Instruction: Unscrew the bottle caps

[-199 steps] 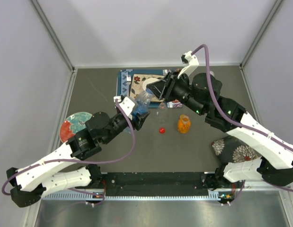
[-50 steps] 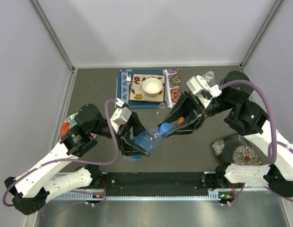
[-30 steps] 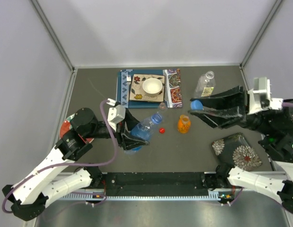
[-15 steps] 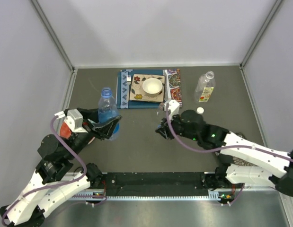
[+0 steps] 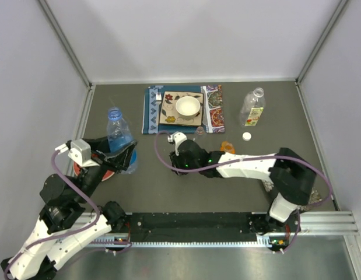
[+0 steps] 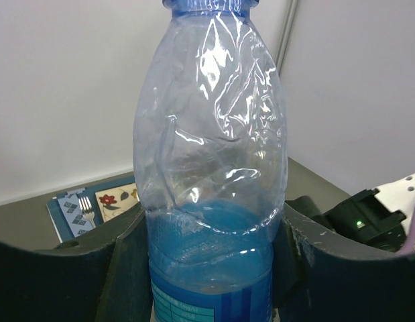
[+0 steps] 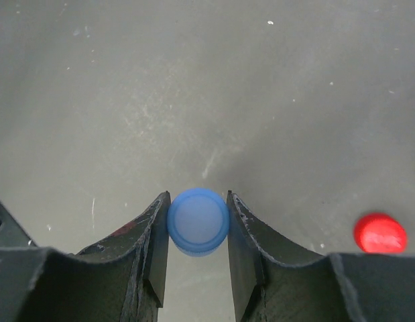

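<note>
- Round red-and-teal plate (image 5: 80, 170): lies on the dark grey table (image 5: 168, 192), well to the left of and nearer than the white round bowl (image 5: 188, 107). It is largely covered by the left arm.
- Left gripper (image 5: 123, 153): near-left of the bowl, over the plate's edge. Its jaws are clamped on the lower body of a clear blue-tinted plastic bottle (image 5: 116, 131). The left wrist view shows a finger pressed against each side of the bottle's blue-labelled waist.
- That bottle stands upright with its neck open and no cap on it.
- Blue patterned placemat (image 5: 154, 111): lies flat under the bowl and carries a metal fork (image 6: 86, 211) at its left end.
- Right gripper (image 5: 179, 166): just nearer than the bowl, off the mat's near edge, and pointing down at the table. Its jaws are closed to a narrow gap, pinching a small round blue plastic screw cap (image 7: 198, 221) by its rim.
- Whether the cap touches the table I cannot tell.
- Small round red plastic screw cap (image 7: 379, 233): lies loose on the table, to the right of the held cap in the right wrist view. The top view hides it under the arm.
- Small orange thing (image 5: 228, 146): near-right of the bowl and mostly hidden by the right arm.
- Small round white plastic screw cap (image 5: 246, 136): lies loose on the table, right of the bowl and nearer.
- Clear labelled plastic bottle (image 5: 252, 108): stands upright and uncapped, right of the bowl, just beyond the white cap.
</note>
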{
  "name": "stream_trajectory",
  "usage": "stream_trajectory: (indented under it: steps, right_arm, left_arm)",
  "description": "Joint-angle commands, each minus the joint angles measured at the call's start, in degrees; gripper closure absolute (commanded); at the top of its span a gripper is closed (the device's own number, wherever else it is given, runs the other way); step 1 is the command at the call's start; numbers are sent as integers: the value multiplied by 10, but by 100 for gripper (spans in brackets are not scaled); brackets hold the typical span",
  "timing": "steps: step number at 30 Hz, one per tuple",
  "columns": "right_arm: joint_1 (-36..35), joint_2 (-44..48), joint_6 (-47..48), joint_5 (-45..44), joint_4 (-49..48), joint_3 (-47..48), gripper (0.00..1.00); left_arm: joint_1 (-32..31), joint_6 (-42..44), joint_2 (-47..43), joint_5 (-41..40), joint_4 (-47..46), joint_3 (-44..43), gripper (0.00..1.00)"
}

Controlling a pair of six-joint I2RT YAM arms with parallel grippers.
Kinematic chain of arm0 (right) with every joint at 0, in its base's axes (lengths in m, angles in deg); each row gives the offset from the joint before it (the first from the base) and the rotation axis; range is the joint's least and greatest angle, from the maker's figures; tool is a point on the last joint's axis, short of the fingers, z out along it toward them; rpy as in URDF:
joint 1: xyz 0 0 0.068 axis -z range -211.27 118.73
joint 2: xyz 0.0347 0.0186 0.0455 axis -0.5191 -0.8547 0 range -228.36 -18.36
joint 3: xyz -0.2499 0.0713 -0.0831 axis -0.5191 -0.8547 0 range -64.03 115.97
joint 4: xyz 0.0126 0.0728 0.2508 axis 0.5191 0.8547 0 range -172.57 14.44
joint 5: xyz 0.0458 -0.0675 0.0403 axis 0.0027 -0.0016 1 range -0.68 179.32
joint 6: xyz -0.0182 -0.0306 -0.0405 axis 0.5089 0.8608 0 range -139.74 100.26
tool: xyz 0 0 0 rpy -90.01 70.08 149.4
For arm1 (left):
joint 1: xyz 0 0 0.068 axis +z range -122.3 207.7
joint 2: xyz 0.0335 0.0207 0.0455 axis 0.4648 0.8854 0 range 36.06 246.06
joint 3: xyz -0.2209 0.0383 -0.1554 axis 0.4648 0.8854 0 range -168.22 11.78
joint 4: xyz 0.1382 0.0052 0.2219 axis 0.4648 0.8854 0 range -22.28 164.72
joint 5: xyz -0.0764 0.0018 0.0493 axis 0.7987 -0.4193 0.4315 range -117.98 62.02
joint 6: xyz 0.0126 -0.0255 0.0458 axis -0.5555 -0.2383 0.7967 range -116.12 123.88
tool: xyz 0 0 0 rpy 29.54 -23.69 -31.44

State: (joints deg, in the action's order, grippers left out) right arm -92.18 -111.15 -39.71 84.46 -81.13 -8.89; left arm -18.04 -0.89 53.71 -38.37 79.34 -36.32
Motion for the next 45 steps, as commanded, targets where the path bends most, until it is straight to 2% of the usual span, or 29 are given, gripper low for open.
stream_trajectory:
  steps: [1,4,8,21,29,36,45]
  right_arm:
    - [-13,-53,-24,-12,-24,73,100]
    - [-14,-92,-28,-17,-15,104,100]
    - [-13,-136,-31,-31,43,154,100]
    - [-15,-205,-45,-80,107,183,99]
    - [-16,-225,-47,-97,128,199,80]
    - [-16,-230,-59,-96,132,194,58]
    - [-16,-221,-73,-96,132,174,50]
  left_arm:
    - [3,6,-15,-19,-1,8,52]
    - [2,9,-24,-22,-1,12,52]
    - [2,10,-24,-19,2,12,52]
    - [3,6,-31,-22,6,21,51]
    - [2,4,-30,-22,6,24,50]
    - [2,5,-30,-21,8,24,50]
    - [2,2,-29,-19,9,27,50]
